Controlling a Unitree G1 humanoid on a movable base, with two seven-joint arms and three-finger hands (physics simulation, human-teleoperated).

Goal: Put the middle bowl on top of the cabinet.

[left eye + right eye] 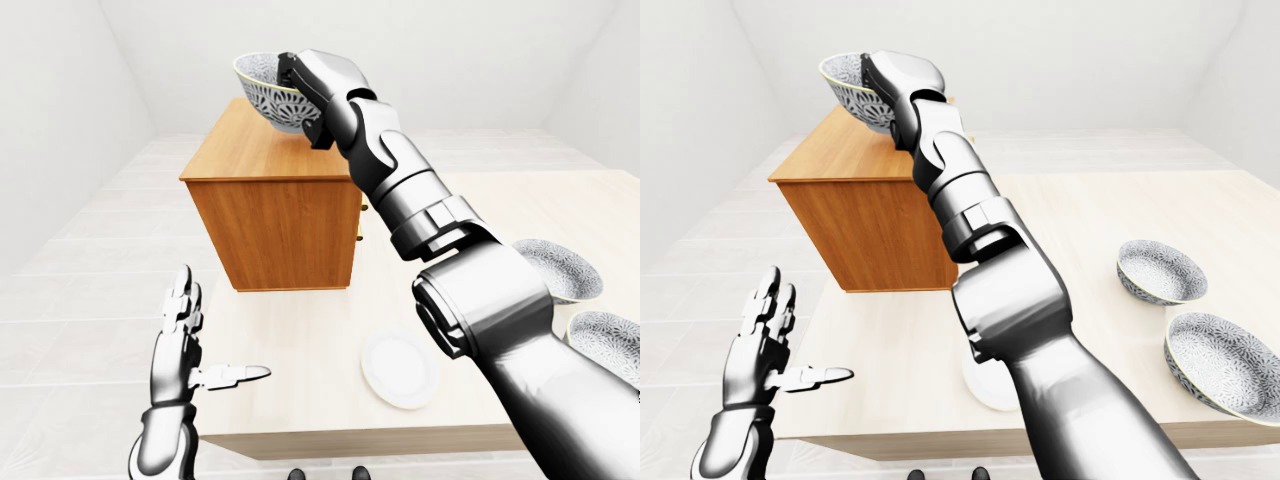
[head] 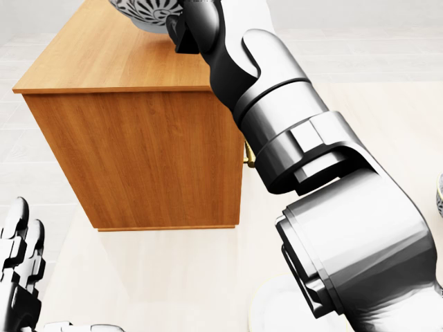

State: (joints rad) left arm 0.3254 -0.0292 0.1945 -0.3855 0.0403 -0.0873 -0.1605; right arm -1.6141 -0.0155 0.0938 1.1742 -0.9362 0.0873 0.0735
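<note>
My right hand [image 1: 300, 85] is shut on the rim of a patterned grey bowl [image 1: 262, 92] with a yellowish edge. It holds the bowl tilted just above the top of the wooden cabinet [image 1: 270, 215], near the top of the left-eye view. My right arm stretches up from the lower right and hides part of the bowl. My left hand [image 1: 195, 345] stands open at the lower left, fingers spread, beside the table's edge and holding nothing. Two more patterned bowls, one smaller [image 1: 1160, 270] and one larger [image 1: 1225, 362], rest on the table at the right.
The cabinet stands on a pale wooden table [image 1: 290, 400]. A white plate [image 1: 398, 370] lies on the table below the cabinet, partly behind my right arm. White walls and a tiled floor surround the table.
</note>
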